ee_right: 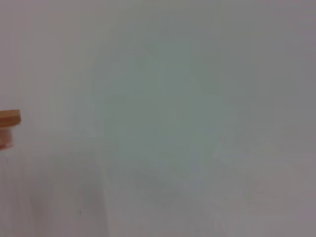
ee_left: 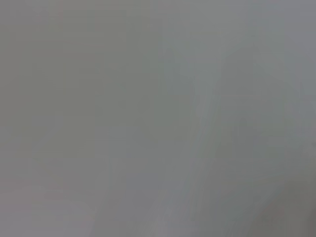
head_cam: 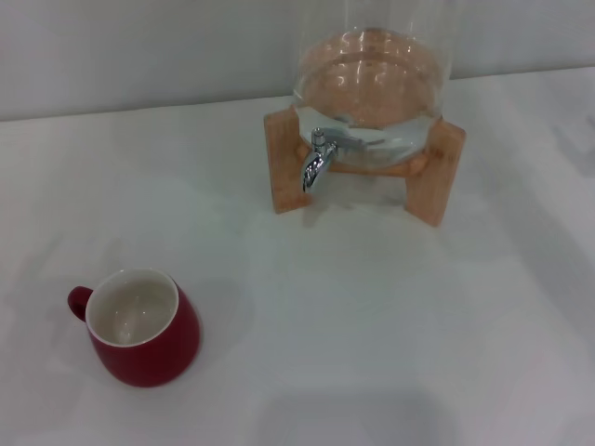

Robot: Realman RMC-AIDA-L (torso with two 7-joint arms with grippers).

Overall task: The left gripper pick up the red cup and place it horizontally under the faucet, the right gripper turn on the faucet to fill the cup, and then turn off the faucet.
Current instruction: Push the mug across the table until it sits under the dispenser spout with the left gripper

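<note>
The red cup stands upright on the white table at the near left in the head view. Its white inside faces up and its small loop handle points left. The chrome faucet juts from the front of a clear glass dispenser that rests in a wooden stand at the back centre. Its spout curves down over the bare table. The cup is well apart from the faucet. Neither gripper shows in any view. The left wrist view shows only a plain grey surface.
The white table runs to a pale wall at the back. The dispenser holds water. A corner of the wooden stand shows at the edge of the right wrist view, over the pale table.
</note>
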